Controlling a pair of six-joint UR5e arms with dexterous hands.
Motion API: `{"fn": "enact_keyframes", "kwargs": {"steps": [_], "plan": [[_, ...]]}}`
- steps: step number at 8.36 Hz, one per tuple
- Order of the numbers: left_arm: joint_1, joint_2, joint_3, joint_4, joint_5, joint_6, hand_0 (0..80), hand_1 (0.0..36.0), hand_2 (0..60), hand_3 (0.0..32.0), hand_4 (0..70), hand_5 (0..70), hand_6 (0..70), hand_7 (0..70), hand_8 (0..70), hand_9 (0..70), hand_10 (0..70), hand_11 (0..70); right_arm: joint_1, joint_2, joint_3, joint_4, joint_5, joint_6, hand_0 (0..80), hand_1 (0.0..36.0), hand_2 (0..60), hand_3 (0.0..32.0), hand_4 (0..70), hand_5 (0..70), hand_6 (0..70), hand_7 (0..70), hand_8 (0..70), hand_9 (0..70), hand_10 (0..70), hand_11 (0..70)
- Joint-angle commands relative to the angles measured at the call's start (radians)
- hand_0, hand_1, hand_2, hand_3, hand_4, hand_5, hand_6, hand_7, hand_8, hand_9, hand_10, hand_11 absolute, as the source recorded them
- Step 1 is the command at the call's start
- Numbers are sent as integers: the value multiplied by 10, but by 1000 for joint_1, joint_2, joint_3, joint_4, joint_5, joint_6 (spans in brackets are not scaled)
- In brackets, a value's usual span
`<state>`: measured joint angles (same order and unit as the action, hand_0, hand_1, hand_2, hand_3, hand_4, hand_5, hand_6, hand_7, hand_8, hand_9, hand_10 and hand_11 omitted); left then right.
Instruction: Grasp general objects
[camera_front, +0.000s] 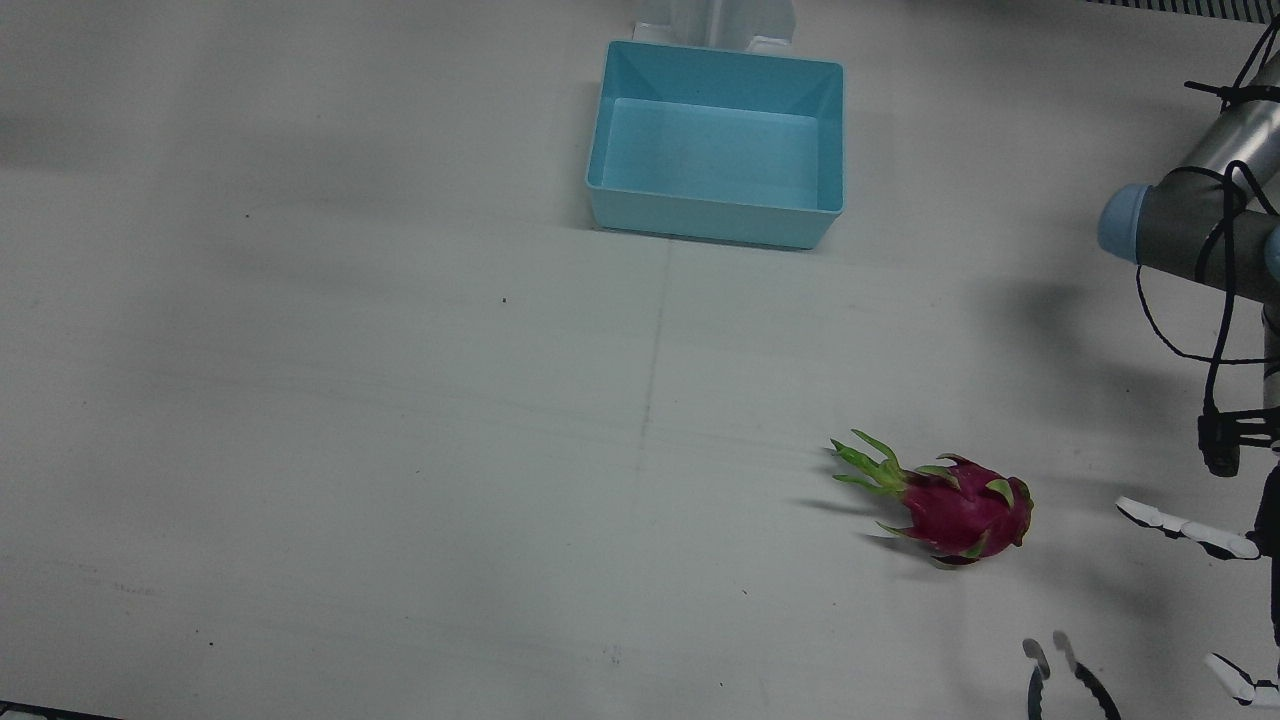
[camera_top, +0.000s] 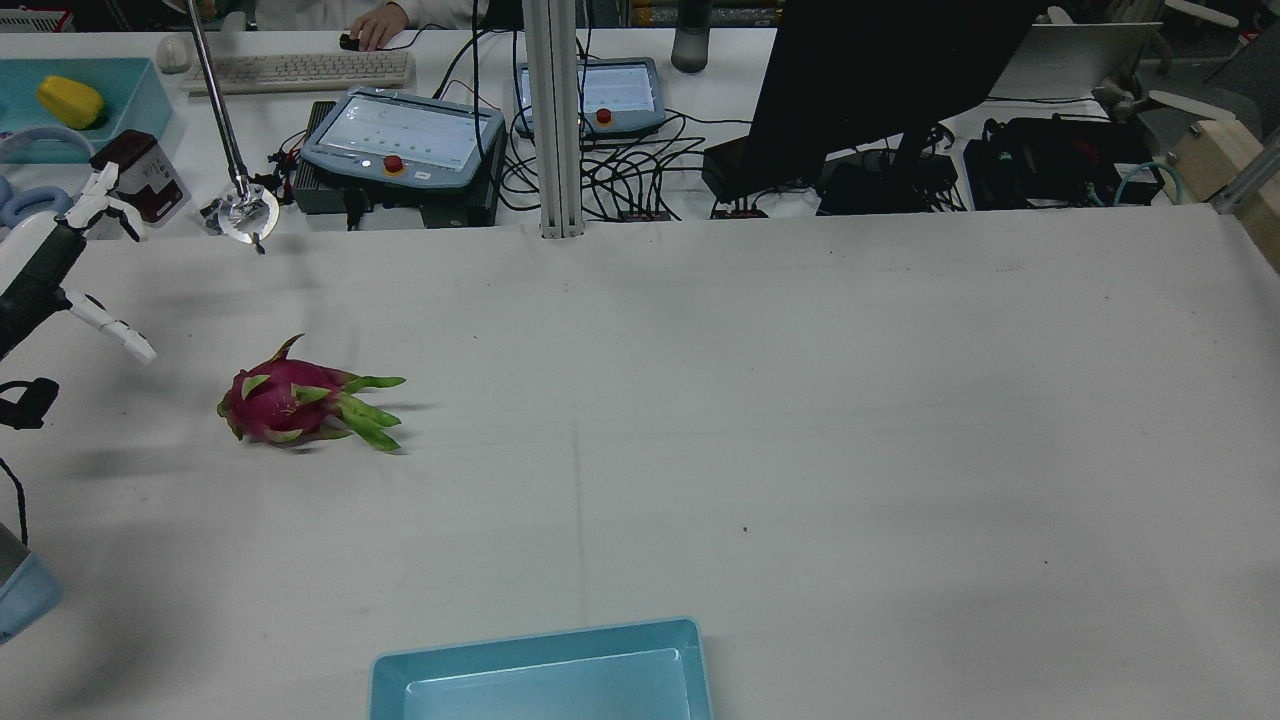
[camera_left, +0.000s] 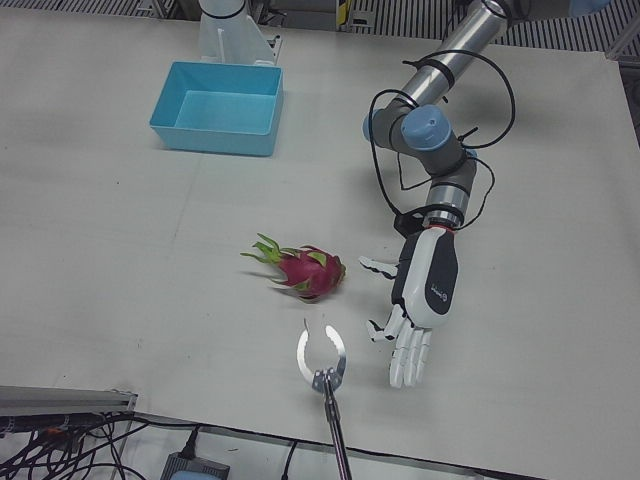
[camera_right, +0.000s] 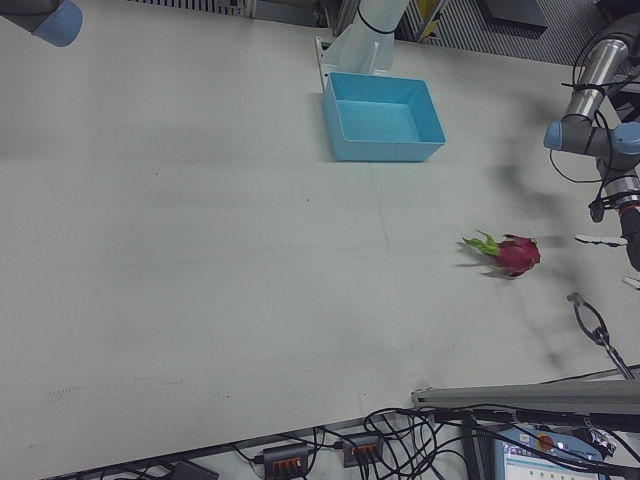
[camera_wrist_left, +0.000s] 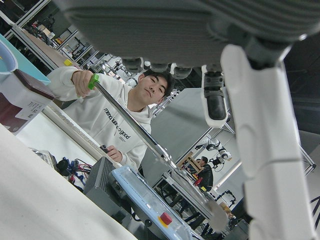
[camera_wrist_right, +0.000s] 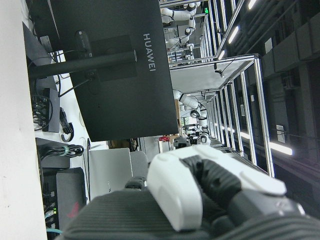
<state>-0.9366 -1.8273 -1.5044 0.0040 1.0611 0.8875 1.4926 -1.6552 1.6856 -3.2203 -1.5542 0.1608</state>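
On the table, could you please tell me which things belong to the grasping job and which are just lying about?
For the job:
- dragon fruit, lying on its side
- left hand, open, beside the fruit and not touching it
- blue bin, empty, probably the drop-off

Just lying about:
- grabber tool, held in by a person
- monitor, keyboard and control tablets on the desk beyond

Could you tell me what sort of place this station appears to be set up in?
Most likely a robotics research lab. Control pendants with red stop buttons and tangled cables line the bench behind the white table, a monitor stands there, and a person works beside it.
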Motion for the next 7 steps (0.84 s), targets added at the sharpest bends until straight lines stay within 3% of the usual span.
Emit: {"fn": "enact_keyframes", "kwargs": {"steps": [1,3,7], "plan": [[-4,0,-2,-1,0,-1,485,161,140,80,64,10,17,0,0,0,9,30,0,0,-1,1,0,0,0,0,0,0,0,0,0,0,0,0,0,0],[-4,0,-2,-1,0,-1,482,157,136,104,68,0,11,0,0,0,9,29,0,0,0,-1,0,0,0,0,0,0,0,0,0,0,0,0,0,0],[-4,0,-2,-1,-1,1,483,158,138,110,68,0,13,0,0,0,9,30,0,0,0,1,0,0,0,0,0,0,0,0,0,0,0,0,0,0]]}}
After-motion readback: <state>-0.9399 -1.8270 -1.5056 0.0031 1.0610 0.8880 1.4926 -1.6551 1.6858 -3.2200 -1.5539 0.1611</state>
